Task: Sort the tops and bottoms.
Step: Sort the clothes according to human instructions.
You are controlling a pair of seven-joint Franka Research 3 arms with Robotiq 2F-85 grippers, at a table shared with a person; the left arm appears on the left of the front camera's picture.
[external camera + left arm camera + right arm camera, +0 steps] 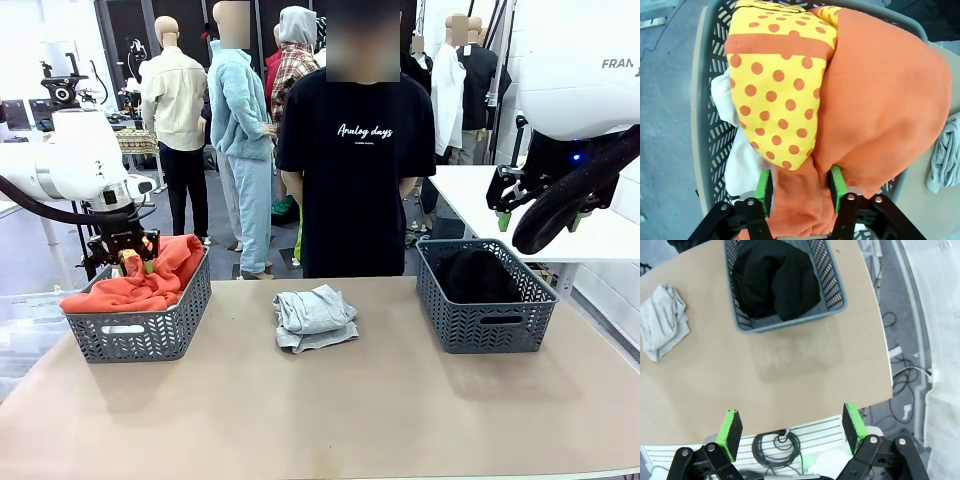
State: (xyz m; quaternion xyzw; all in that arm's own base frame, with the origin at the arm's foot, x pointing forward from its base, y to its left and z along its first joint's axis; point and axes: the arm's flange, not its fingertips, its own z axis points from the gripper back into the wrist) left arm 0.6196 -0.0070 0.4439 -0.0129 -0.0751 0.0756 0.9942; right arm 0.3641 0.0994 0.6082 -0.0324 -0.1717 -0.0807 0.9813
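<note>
The left tool [800, 185] stands half-wide astride a fold of the orange top [880, 100], which is heaped in the basket [140, 335] at mid-left (pinching or only flanking it, I cannot tell). The right tool [792, 425] hangs wide and empty at upper right. The light grey top [313, 318] lies centre-frame on the surface [330, 420].

Two grey baskets on tan table [330, 410]: left basket [160, 330], right basket [450, 325], well apart. Person [355, 170] stood at far side. White table [470, 195] behind. Cables [902, 382] lay on floor.
</note>
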